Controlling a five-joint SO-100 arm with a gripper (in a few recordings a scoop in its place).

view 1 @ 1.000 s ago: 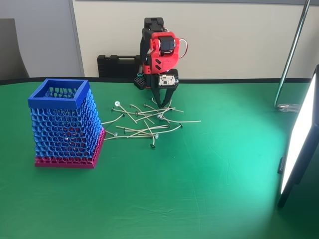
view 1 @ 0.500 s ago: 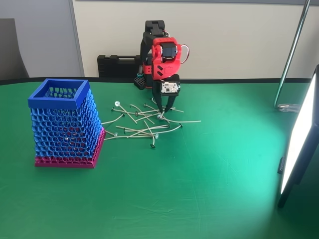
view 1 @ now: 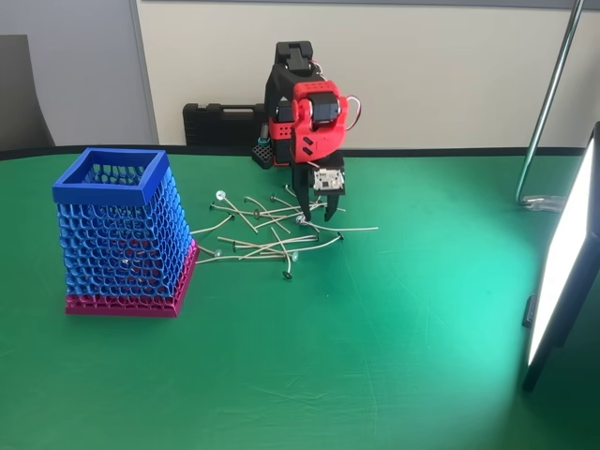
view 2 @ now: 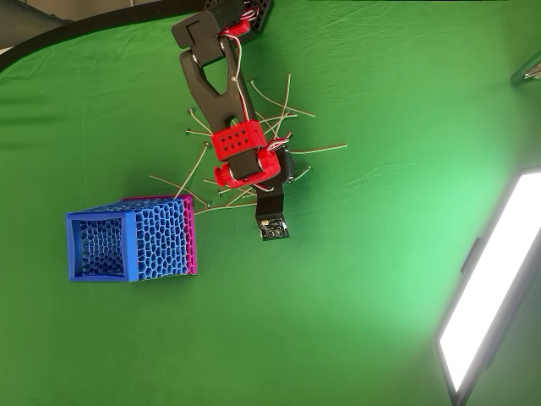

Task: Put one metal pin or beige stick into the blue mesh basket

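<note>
The blue mesh basket stands upright on its magenta base at the left of the green table, its square rim open at the top; from overhead the basket looks empty. A loose pile of thin beige sticks with small metal heads lies to its right, and the overhead view shows the pile partly under the red arm. My gripper points straight down at the back right of the pile. Its black fingers stand a little apart, with tips a little above the table, over the sticks.
A black case lies against the wall behind the arm. A bright light panel stands on the right edge, with a metal pole behind it. Bare green table lies in front of the pile.
The gripper has come down over the pile and shifted slightly right. Its wrist has turned, and the fingers now show a gap between them.
</note>
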